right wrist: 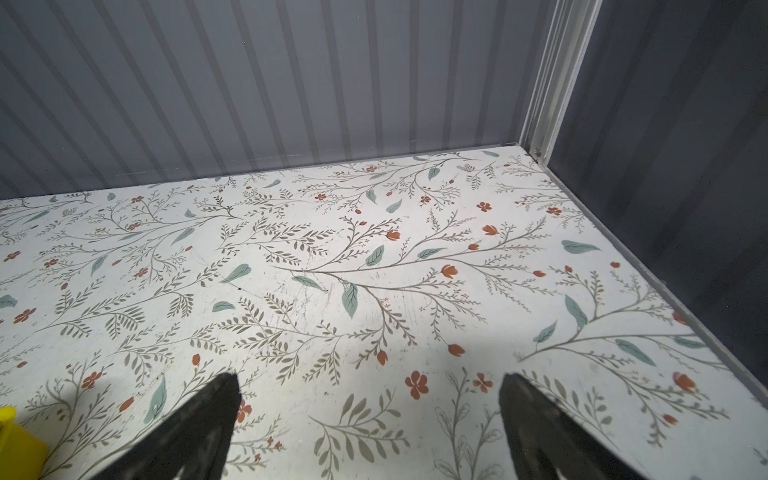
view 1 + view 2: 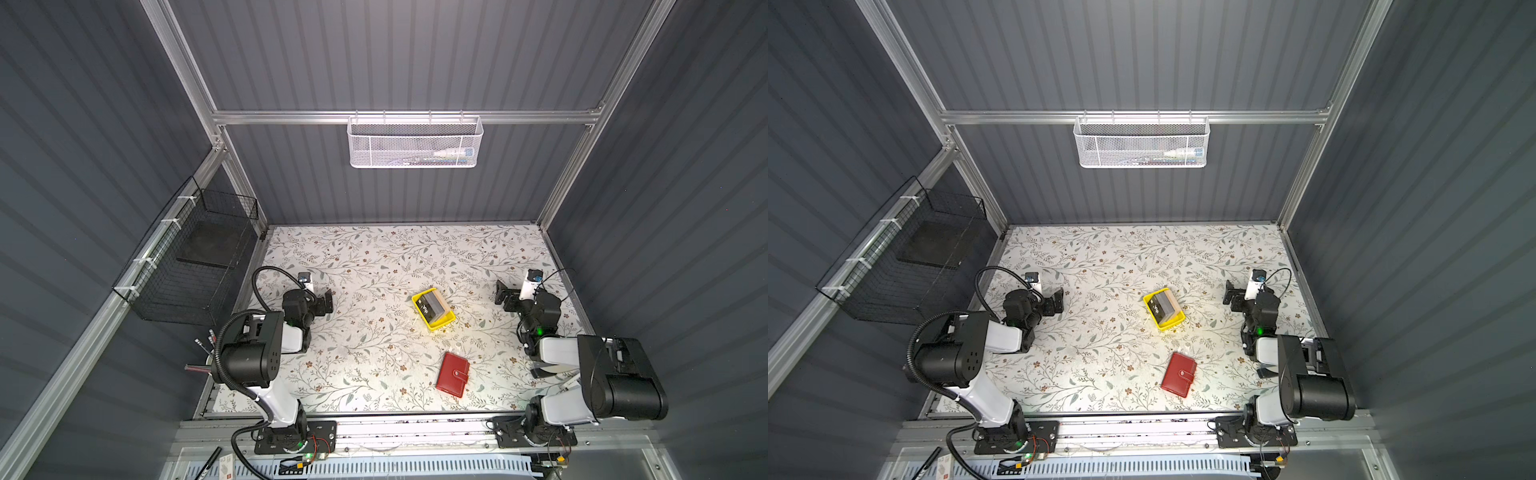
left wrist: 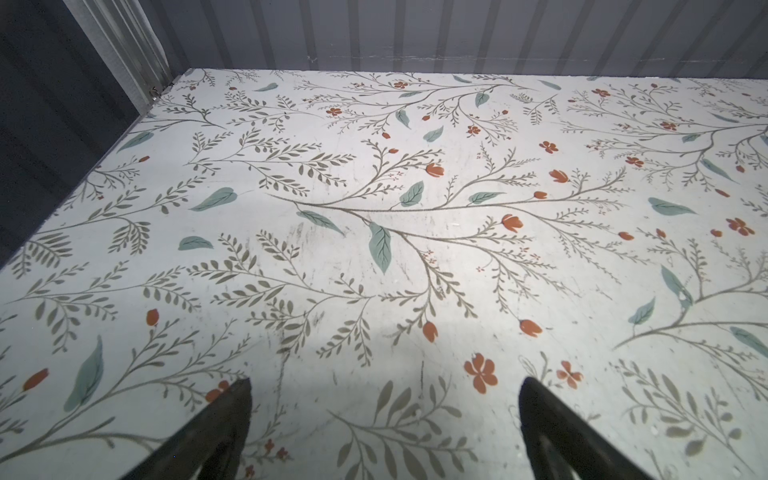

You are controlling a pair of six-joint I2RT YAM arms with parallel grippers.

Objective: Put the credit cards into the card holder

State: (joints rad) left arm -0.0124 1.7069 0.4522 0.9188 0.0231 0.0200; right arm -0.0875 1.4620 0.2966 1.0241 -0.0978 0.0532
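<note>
Fingers (image 3: pixel 224 428) of our left gripper (image 3: pixel 385 384) spread wide, nothing between. Same on our right gripper (image 1: pixel 369 378). Both hang over bare floral-print tabletop (image 2: pixel 374 257), well apart from goods. Thin plastic credit cards (image 2: pixel 432 307), black VIP one among them, sit stacked in small yellow plastic tray (image 2: pixel 443 325). Red leather-like card holder (image 2: pixel 453 375) lies closed nearer our bases, strap across. We judge nothing done: holder to open, every card to load.

Grey ribbed walls (image 2: pixel 415 62); floral tabletop (image 2: pixel 374 257); mesh basket (image 2: pixel 415 143), contents unclear.
</note>
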